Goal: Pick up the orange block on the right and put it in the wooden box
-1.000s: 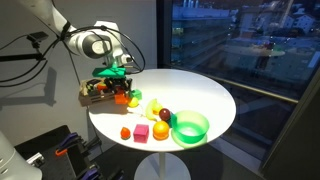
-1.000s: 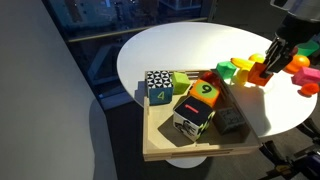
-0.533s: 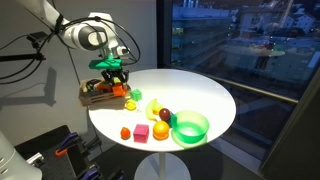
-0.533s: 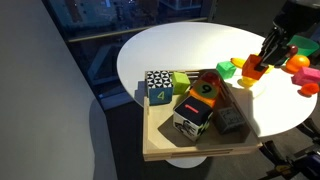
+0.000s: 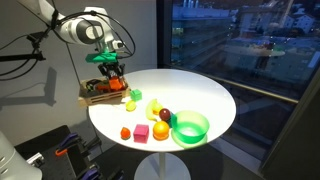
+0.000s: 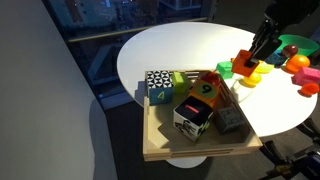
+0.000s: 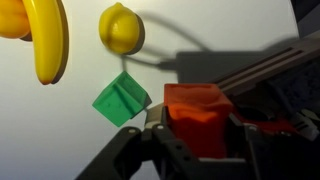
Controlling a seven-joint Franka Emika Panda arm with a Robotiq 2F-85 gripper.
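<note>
Near the wooden box [image 6: 200, 151] holding printed cubes [image 6: 194, 116], the jaws grip the orange block [image 7: 197, 112].

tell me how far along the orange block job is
Done: the gripper is shut on the orange block and holds it off the table. In hand: the transfer. In an exterior view the block hangs beside the wooden box, not yet over it. Left: bring it above the box, lower it and release.
</note>
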